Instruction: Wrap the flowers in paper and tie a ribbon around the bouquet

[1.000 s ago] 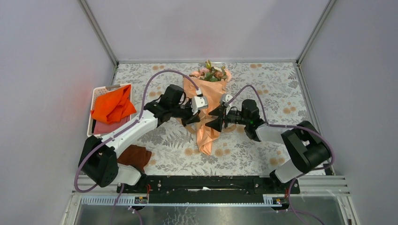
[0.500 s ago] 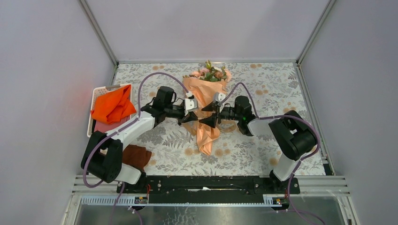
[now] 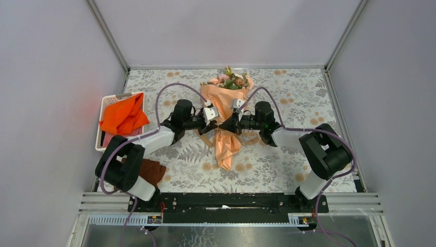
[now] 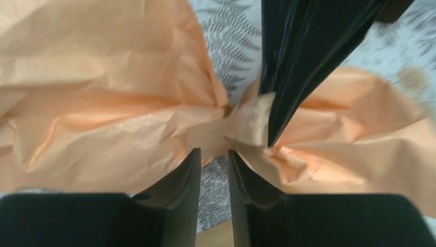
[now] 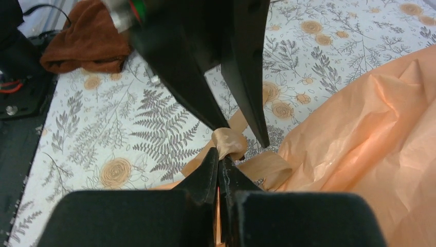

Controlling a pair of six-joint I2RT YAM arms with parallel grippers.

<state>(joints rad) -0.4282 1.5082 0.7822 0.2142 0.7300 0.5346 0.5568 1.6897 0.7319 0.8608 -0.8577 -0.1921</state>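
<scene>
The bouquet lies mid-table, with the flowers (image 3: 230, 81) at the far end. The peach paper (image 3: 222, 103) forms a cone that narrows to a pinched waist and then a tail (image 3: 226, 150). Both grippers meet tip to tip at that waist. My right gripper (image 5: 220, 154) is shut on a knotted bit of the tan ribbon (image 5: 230, 141). In the left wrist view its dark fingers (image 4: 288, 67) come down from the top onto the ribbon (image 4: 254, 116). My left gripper (image 4: 213, 152) stands slightly open, tablecloth showing in its gap, its tips against the paper (image 4: 103, 103).
A white basket (image 3: 105, 103) holding a bright orange cloth (image 3: 123, 116) stands at the left. A dark brown cloth (image 3: 149, 171) lies by the left arm's base. Grey walls close in the patterned table on three sides.
Both grippers have shifted slightly at the bouquet's waist. The right gripper has gone from open to shut on the ribbon. The left gripper's jaws have parted a little.
</scene>
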